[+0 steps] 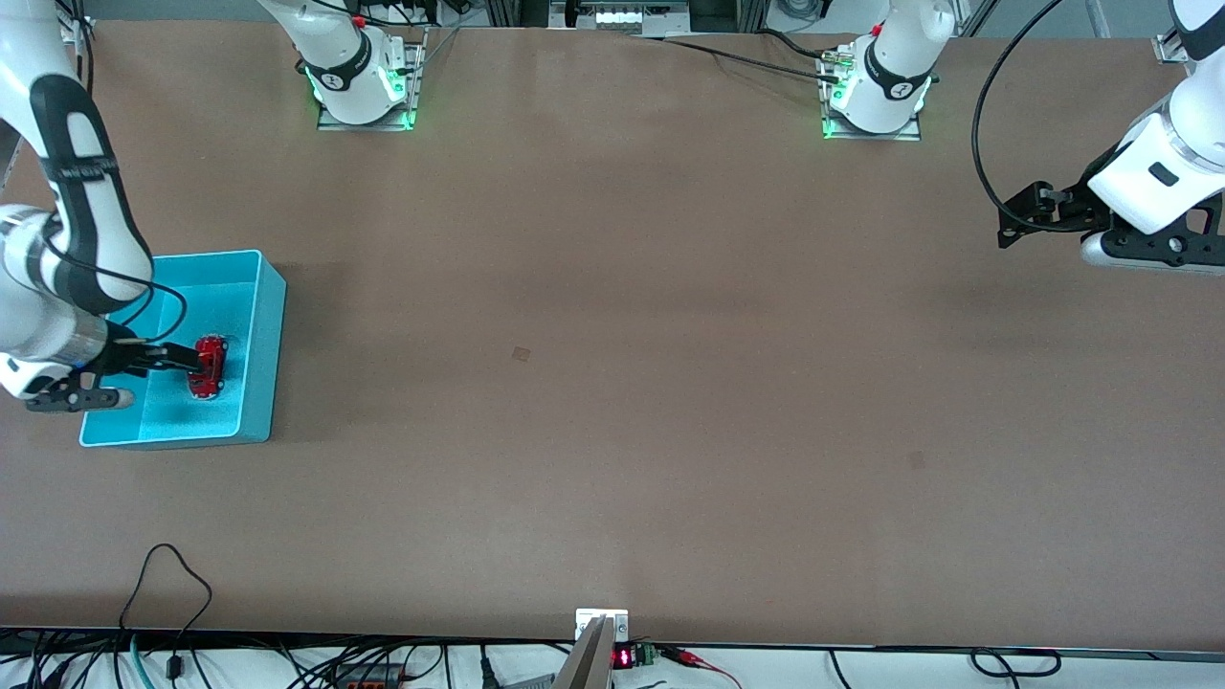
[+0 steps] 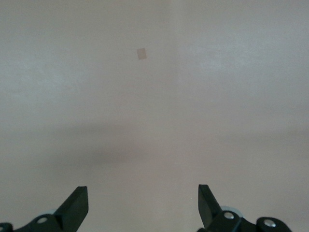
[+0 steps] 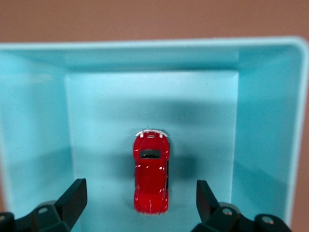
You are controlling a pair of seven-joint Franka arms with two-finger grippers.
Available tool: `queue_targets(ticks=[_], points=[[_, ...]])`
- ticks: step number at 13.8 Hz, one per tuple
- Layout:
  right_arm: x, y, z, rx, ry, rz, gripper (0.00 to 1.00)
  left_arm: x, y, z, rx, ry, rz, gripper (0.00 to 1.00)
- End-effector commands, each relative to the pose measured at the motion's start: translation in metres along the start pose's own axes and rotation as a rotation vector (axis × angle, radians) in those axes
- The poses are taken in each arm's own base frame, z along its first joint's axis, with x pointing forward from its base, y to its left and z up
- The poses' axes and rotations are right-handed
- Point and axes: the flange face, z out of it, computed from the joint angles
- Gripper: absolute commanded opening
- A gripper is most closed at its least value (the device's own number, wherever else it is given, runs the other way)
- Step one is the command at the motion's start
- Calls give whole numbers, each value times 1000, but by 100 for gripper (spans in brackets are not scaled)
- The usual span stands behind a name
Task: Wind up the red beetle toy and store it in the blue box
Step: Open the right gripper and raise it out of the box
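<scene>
Tiny glossy red beetle toy car (image 3: 151,176) sits on the floor of the light blue rectangular plastic box (image 1: 263,354), wheels down, resting free with nothing touching it. In the front view the toy (image 1: 208,366) lies in the half of the box toward the counter's middle, close to that long wall. Box (image 3: 270,121) has no lid; it stands on the brown counter (image 1: 612,383) at the right arm's end, well apart from the counter's middle.

Right hand (image 3: 141,205) hangs over the box interior, above the toy, released: its two black fingers (image 3: 73,198) are spread wide, one on each side of the toy, clear of it. In the front view the right hand (image 1: 177,360) is just beside the toy.

Left hand (image 2: 143,208) waits over bare counter at the left arm's end, also released, fingers (image 2: 77,205) spread apart and holding nothing. A small pale square mark (image 2: 141,53) shows on the counter surface under it
</scene>
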Motion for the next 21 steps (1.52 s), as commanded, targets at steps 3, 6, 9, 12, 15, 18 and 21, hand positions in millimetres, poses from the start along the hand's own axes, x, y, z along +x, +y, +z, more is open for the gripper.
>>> queue_targets(ticks=[3,6,9,12,15,18,21], points=[[-3,-36,-83,6,24,8,100,2,-2,-4,-17,-6,-7,100],[7,-66,-138,21,-30,63,100,2,-2,-4,-17,-6,-8,100],[5,-94,-194,13,-52,104,100,1,-2,-5,-17,-4,-8,100],[-7,-100,-241,7,-17,95,100,2,-2,-4,-17,-6,-8,100],[-16,-106,-269,23,-12,219,100,2,-2,-4,-17,-6,-8,100],[-21,-115,-284,1,8,219,100,2,-2,-4,-17,-6,-8,100],[-36,-116,-276,5,-29,217,100,2,-2,-4,-17,-6,-8,100]])
